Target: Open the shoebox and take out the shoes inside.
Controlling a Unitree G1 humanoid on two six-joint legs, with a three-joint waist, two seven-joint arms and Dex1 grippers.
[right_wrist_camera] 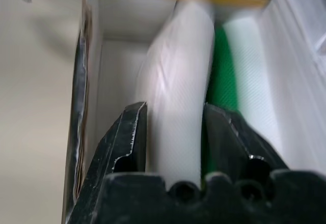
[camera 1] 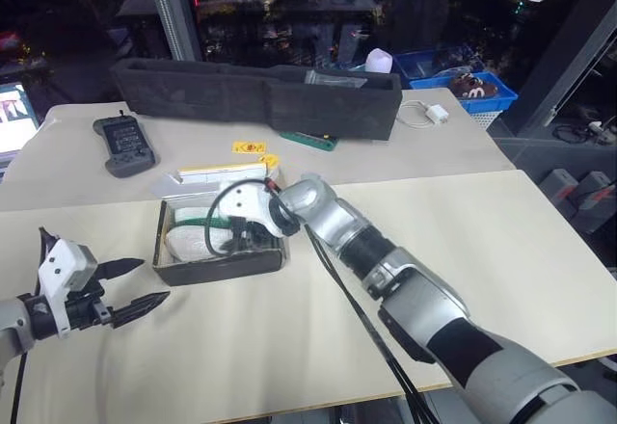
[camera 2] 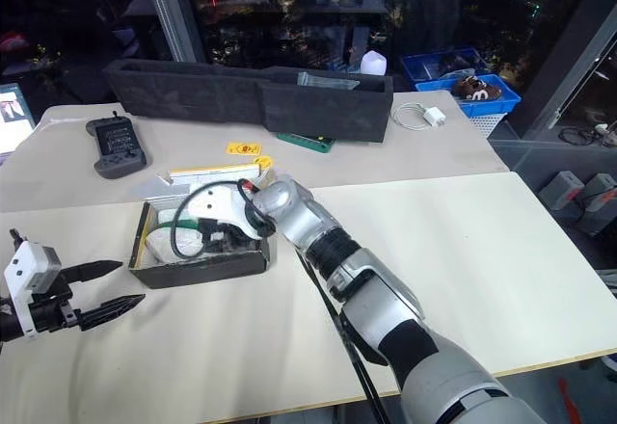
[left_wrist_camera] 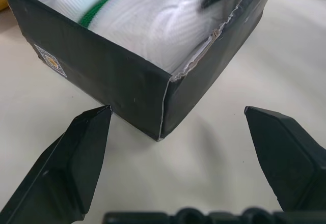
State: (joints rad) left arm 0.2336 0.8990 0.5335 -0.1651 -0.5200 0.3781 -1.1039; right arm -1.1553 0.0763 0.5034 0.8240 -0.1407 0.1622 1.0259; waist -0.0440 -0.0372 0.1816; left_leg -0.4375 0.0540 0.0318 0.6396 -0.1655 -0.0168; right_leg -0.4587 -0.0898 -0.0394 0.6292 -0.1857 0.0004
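The small rectangular cardboard shoebox [camera 1: 220, 241] with dark grey sides and a white inside sits on the cream table [camera 1: 501, 241] left of centre, lid folded back on its far side. Bare tabletop stretches to its right and toward the near edge.

The right end effector [right_wrist_camera: 175, 132] reaches down into the box from the right; the right wrist view shows its two black fingers [right_wrist_camera: 125, 137] part open on either side of the white upper of one of the small white, green-soled shoes [left_wrist_camera: 147, 20]. The head views hide those fingers behind the wrist.

The left end effector [camera 1: 135, 286] hovers with fingers spread just left of the box's near left corner, apart from it.

The long black foam tray [camera 1: 255, 96] and a grey handheld controller [camera 1: 125, 145] lie farther back.
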